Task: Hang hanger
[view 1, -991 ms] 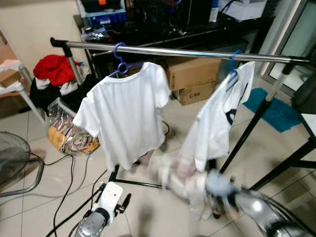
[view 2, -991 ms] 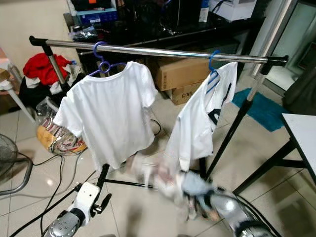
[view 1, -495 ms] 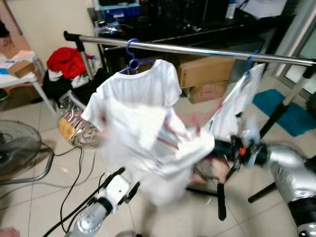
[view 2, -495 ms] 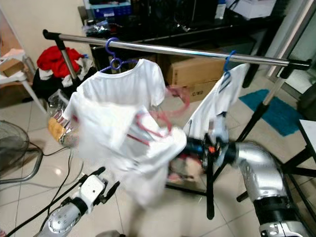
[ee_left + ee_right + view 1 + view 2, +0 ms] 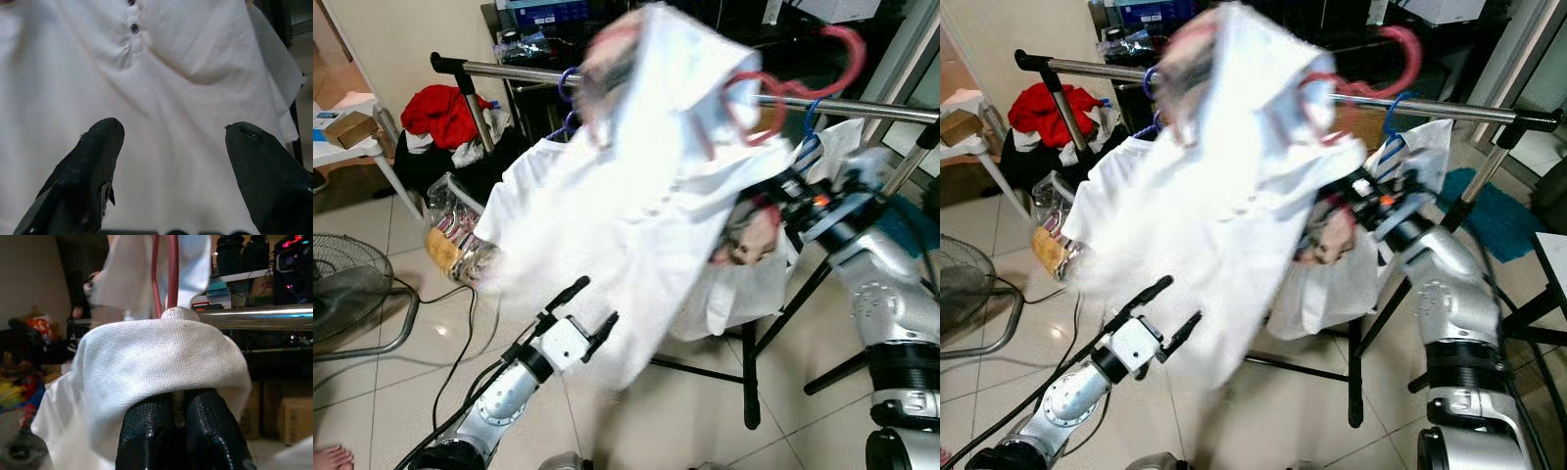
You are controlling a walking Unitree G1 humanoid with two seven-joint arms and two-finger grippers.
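Indoors, over a tiled floor, the right gripper pinches the white shirt on its red hanger near the steel rail, while the left gripper hangs spread below.

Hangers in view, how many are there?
3: a red hanger raised by the right gripper, two blue hangers already on the rail. Others may be hidden.

Right tool: two black fingers pressed together, pinching a fold of white cloth.
White shirt: draped over the fingertips.
Red hanger: thin stem rising from the cloth.
Metal rail: horizontal, shiny, behind.
Cardboard boxes: below the rail, dim.
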